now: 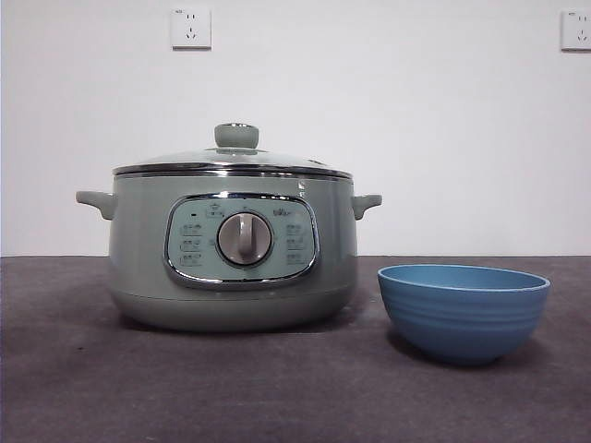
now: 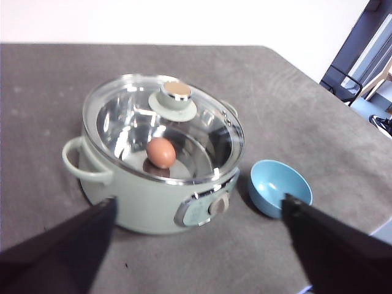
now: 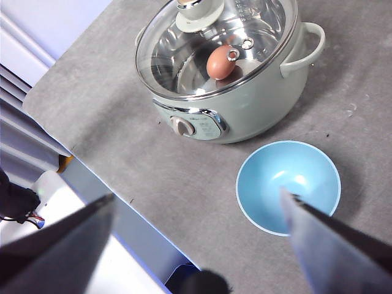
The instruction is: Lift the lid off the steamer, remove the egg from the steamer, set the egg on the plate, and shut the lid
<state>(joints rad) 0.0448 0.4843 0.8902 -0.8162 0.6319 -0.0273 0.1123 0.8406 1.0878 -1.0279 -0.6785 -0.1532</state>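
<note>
Glass lid point(image 1: 231, 159) closed on smooth round steamer point(image 1: 231, 277); brown egg point(image 2: 161, 152) visible inside. Ribbed blue plate point(image 1: 464, 312) at steamer's 3 o'clock. Left gripper point(image 2: 199, 211), right gripper point(image 3: 199, 205): jaws spread wide, holding nothing, tips blurred.

A plain white wall point(image 1: 388, 120) is seen behind the table point(image 1: 277, 388), whose top is covered in dark grey, felt-like material. Two white power sockets are mounted high on the wall, one point(image 1: 190, 28) towards the left and another point(image 1: 576, 29) at the right edge. Beyond the table's corner, dark furniture frames point(image 2: 358, 67) are glimpsed against a pale floor. Even, soft lighting is cast throughout.
</note>
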